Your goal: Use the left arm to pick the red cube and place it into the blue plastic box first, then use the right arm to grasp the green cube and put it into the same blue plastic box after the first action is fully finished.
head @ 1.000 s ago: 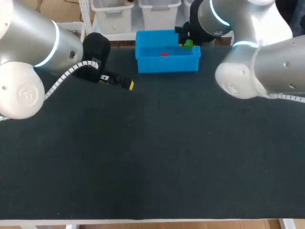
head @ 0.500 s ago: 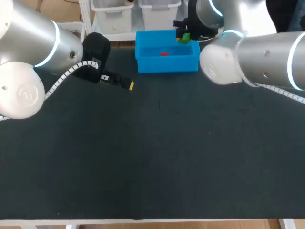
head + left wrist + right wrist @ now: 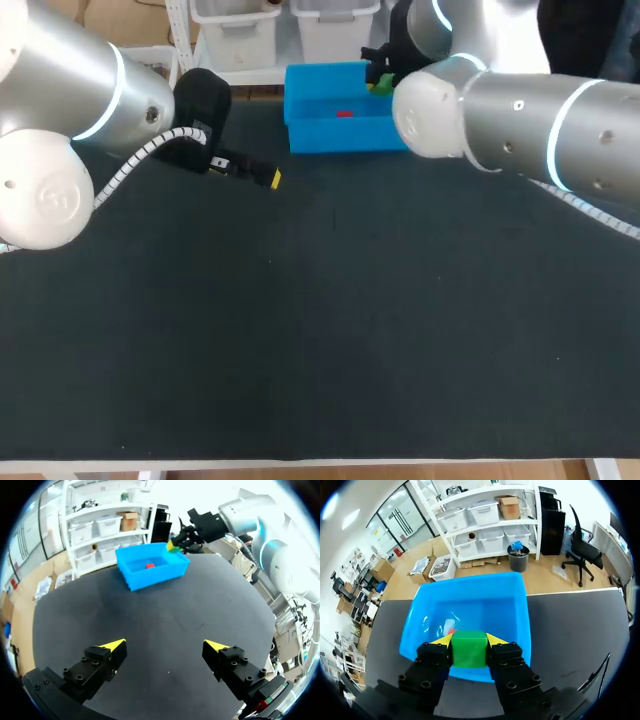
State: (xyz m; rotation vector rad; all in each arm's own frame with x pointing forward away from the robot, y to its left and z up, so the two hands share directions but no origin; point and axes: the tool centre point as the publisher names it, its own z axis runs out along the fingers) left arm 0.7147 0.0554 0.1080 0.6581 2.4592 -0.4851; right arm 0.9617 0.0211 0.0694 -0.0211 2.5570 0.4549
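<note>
Right gripper [image 3: 469,640]: clamped on the green cube [image 3: 469,650] — a yellow tip pressed to each side.
Green cube: up off the table [image 3: 320,330], held over the box [image 3: 485,602]. In the head view it sits at about the box's 1 o'clock corner. From the right wrist, the blue floor lies ahead of and under it.
Red cube [image 3: 344,113]: down inside the box, on its floor near the middle, touching no wall.
Box: at 12 o'clock on the table, hard by the far edge.
Left gripper [image 3: 165,645]: fingers spread wide, nothing between them, only dark tabletop. It is at roughly 11 o'clock on the table, off the box's 8 o'clock side and apart from it.
Right arm [image 3: 520,130]: in from 3 o'clock — its elbow covers the box's right end in the head view.
Left arm [image 3: 70,110]: in from 9 o'clock, with the box straight ahead of its fingers.
</note>
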